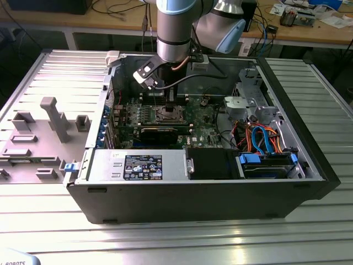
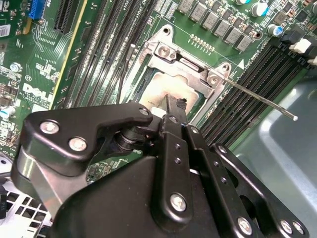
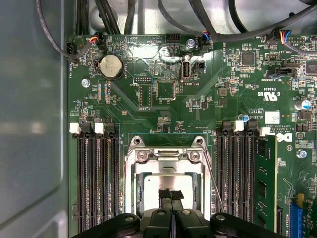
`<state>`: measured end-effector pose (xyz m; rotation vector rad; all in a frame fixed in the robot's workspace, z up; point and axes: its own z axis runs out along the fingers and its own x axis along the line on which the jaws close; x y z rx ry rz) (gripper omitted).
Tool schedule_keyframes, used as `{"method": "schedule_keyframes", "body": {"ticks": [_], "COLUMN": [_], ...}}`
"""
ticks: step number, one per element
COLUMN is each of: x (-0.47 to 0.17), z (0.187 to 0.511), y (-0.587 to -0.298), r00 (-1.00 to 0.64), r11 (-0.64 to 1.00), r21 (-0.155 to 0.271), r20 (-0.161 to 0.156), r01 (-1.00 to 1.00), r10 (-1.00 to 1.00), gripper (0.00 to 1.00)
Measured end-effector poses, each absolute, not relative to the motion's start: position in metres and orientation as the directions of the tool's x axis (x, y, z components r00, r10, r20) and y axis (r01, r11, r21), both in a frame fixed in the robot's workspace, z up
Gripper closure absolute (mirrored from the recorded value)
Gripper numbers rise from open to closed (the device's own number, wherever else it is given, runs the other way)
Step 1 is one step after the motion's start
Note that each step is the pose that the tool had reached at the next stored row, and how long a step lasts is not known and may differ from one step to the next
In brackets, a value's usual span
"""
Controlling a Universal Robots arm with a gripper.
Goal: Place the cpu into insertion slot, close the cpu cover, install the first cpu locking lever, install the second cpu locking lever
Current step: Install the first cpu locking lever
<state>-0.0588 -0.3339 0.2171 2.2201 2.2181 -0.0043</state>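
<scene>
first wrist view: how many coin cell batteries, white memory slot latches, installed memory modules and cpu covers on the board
coin cell battery: 1
white memory slot latches: 4
installed memory module: 1
cpu cover: 1
total: 7

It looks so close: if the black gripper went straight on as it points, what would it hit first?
Probably the silvery-grey square cpu in the metal-rimmed insertion slot; the gripper aims at it, gap unclear.
</scene>
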Motion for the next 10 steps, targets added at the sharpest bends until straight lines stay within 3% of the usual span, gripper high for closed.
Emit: {"method": "schedule_keyframes", "body": {"ticks": [10], "x": [-0.0588], "z": [0.2238], "y": [-0.3339], "r00": [0.001], "r11": [-0.001], "r21": [0.0], "r20": [-0.004], "r01": [1.0], "r10": [1.0], "gripper": [0.89]}}
